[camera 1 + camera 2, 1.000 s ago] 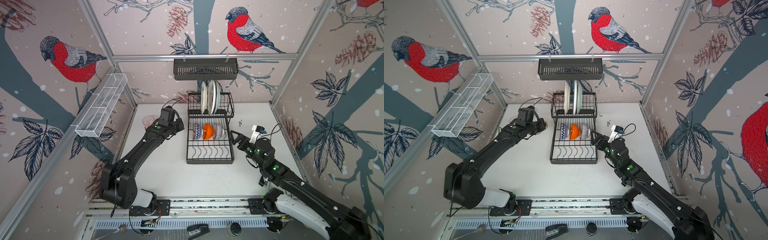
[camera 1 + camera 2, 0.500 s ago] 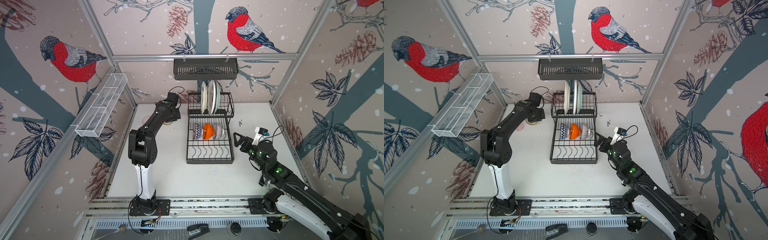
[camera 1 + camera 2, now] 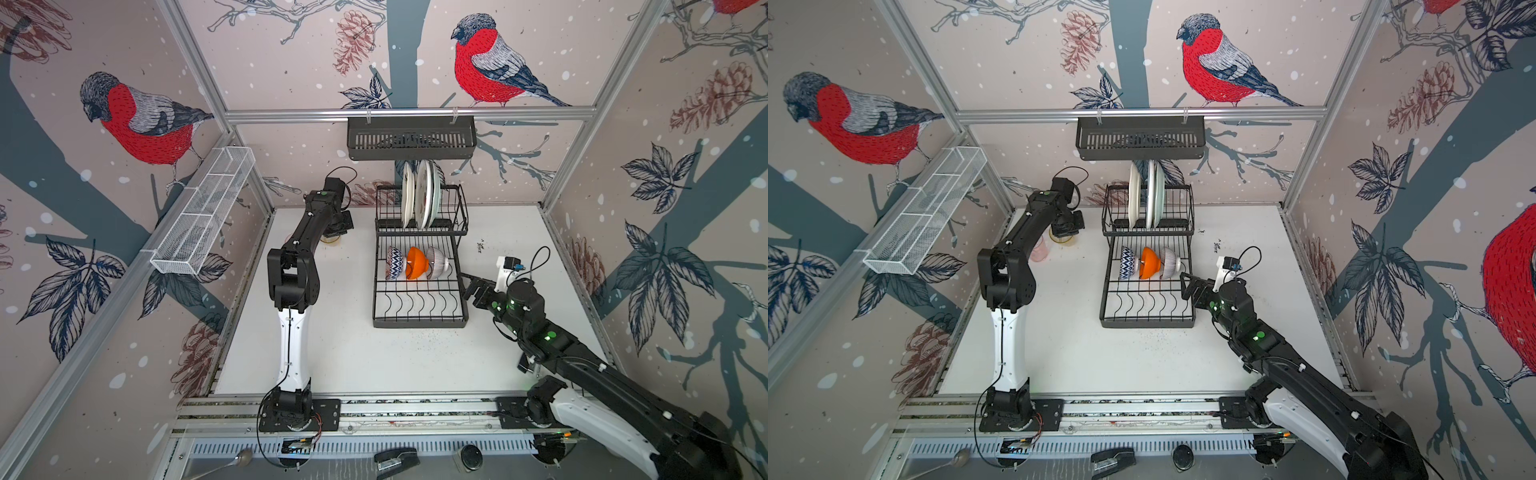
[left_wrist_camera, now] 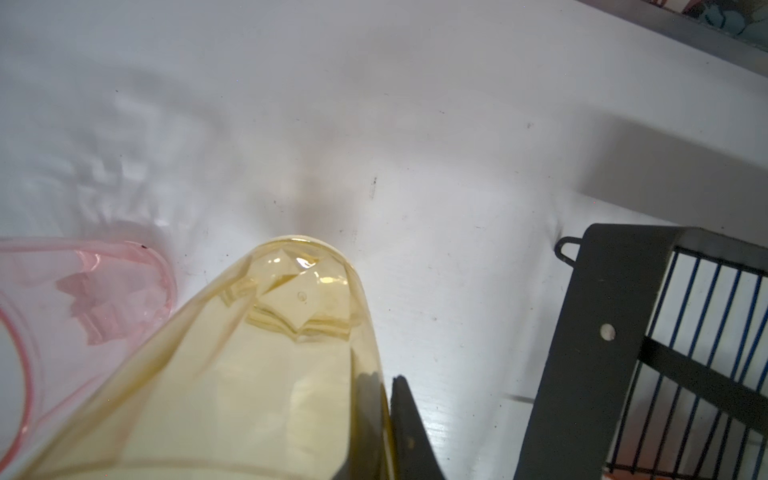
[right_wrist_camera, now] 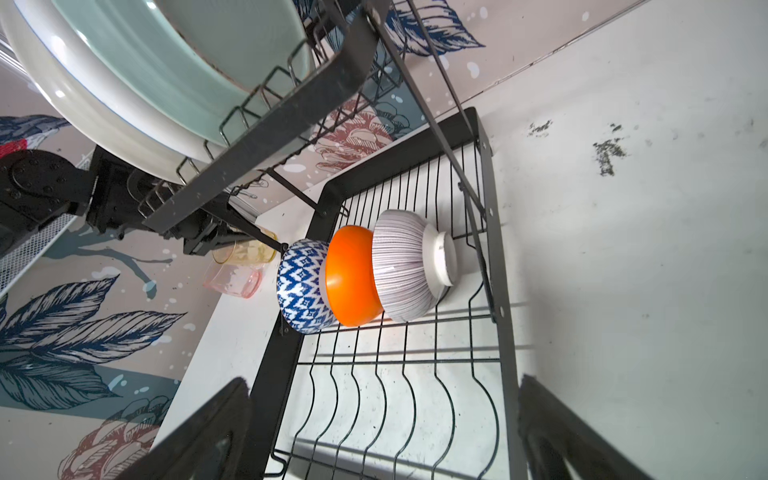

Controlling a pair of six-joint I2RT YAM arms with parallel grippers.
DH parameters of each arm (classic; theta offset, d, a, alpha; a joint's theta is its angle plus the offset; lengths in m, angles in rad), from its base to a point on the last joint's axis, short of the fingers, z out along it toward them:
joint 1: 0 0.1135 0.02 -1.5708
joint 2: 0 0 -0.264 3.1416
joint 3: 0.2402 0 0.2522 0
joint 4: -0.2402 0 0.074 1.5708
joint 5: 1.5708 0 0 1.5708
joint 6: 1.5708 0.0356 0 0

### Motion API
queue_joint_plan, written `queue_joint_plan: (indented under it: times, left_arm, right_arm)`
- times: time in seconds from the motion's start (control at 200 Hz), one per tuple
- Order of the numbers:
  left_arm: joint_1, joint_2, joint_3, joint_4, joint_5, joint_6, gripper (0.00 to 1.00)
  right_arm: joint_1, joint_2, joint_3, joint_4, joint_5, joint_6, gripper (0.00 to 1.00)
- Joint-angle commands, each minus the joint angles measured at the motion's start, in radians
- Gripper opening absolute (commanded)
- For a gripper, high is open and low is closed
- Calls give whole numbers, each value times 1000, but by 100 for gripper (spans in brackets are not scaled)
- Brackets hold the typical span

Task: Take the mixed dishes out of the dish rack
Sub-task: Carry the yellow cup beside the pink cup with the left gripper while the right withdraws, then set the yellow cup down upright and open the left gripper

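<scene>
The left tool (image 3: 337,227) is closed narrow on the wall of the amber tumbler (image 4: 257,374), near its rim, low over the desk (image 3: 353,353) to the left of the dish rack (image 3: 419,321). Whether the base touches the desk, I cannot tell. The pink tumbler (image 4: 83,291) stands just beside it. In the lower tray the blue-patterned bowl (image 3: 395,262), the orange bowl (image 3: 417,262) and the white ribbed bowl (image 3: 437,262) lie on their sides in one row, touching. The plates (image 3: 419,195) stand upright in the raised basket. The right tool (image 3: 469,287) is opened wide and empty, near the tray's right edge.
</scene>
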State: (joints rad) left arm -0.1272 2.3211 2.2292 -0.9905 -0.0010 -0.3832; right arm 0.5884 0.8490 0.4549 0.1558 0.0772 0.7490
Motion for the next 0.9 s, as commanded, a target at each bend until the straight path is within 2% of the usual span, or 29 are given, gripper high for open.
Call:
queue_joint_plan:
  times: [0.0, 0.095, 0.23, 0.33, 0.35, 0.4, 0.505, 0.56, 0.675, 0.78, 0.82, 0.895]
  left_arm:
    - [13, 45, 72, -73, 63, 29, 0]
    - [29, 67, 93, -88, 97, 34, 0]
    - [32, 73, 89, -93, 80, 41, 0]
    - [32, 74, 90, -93, 73, 43, 7]
    - [32, 74, 91, -92, 72, 43, 9]
    - [32, 73, 91, -88, 72, 45, 24]
    - [32, 75, 93, -80, 78, 54, 36]
    - [32, 75, 97, -79, 71, 60, 54]
    - [32, 71, 124, -81, 49, 60, 71]
    - [32, 41, 129, -58, 48, 58, 93]
    - [32, 25, 129, -48, 55, 55, 97]
    - [32, -7, 125, -28, 74, 51, 97]
  right_arm:
    - [1, 19, 8, -22, -25, -8, 100]
    - [1, 28, 4, -26, -24, -2, 100]
    - [1, 33, -33, 17, -22, 10, 100]
    - [1, 49, -34, 16, -38, 10, 100]
    - [1, 51, -32, 12, -41, 10, 100]
    - [1, 59, -29, 5, -46, 10, 100]
    - [2, 62, -31, 1, -49, 13, 100]
    - [2, 58, -35, -1, -53, 17, 100]
    - [2, 40, -45, -2, -57, 23, 100]
    - [4, 24, -53, -5, -61, 17, 100]
    - [4, 20, -52, -7, -65, 15, 100]
    - [4, 18, -49, -11, -77, 9, 100]
